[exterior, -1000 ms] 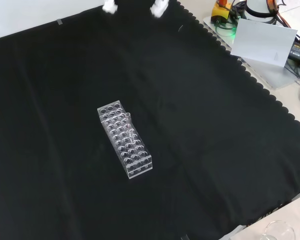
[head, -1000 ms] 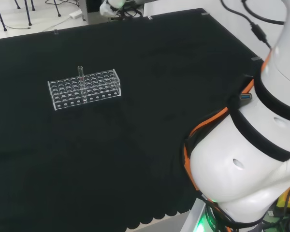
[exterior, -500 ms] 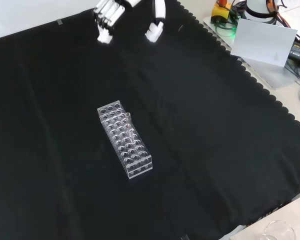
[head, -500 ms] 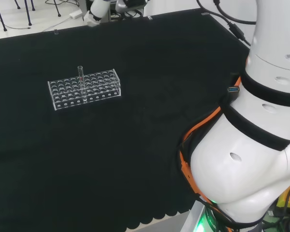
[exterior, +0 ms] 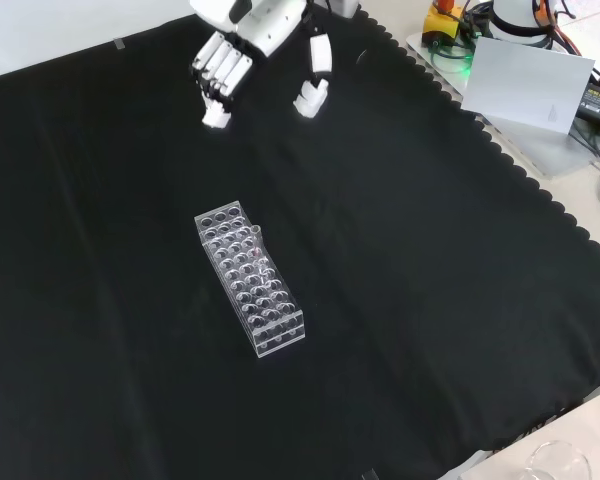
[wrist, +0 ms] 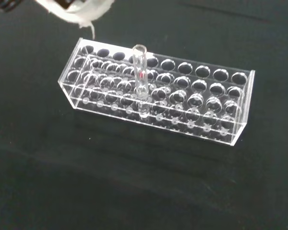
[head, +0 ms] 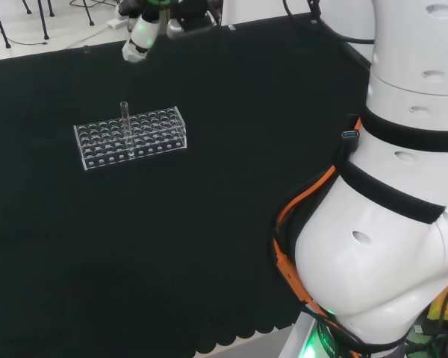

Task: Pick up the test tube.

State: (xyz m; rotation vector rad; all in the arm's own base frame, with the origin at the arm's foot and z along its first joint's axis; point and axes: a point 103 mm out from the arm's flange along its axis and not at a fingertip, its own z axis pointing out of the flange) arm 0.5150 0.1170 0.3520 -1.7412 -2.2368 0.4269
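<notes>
Test tube [wrist: 139,76] upright in rack [wrist: 158,91].

Black cloth [exterior: 430,300] with a scalloped edge covers the surface. A pale floor [head: 30,30] with chair legs [head: 45,19] and cables lies beyond it in the head view.

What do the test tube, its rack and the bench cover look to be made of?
Test tube: clear and glossy, glass or plastic; the rack shows through it and its rim catches light. Rack: clear, probably acrylic, judging by flat see-through walls with bright edges. Bench cover: matte black cloth, with faint creases and a scalloped edge. The hand is apart from the rack.
</notes>
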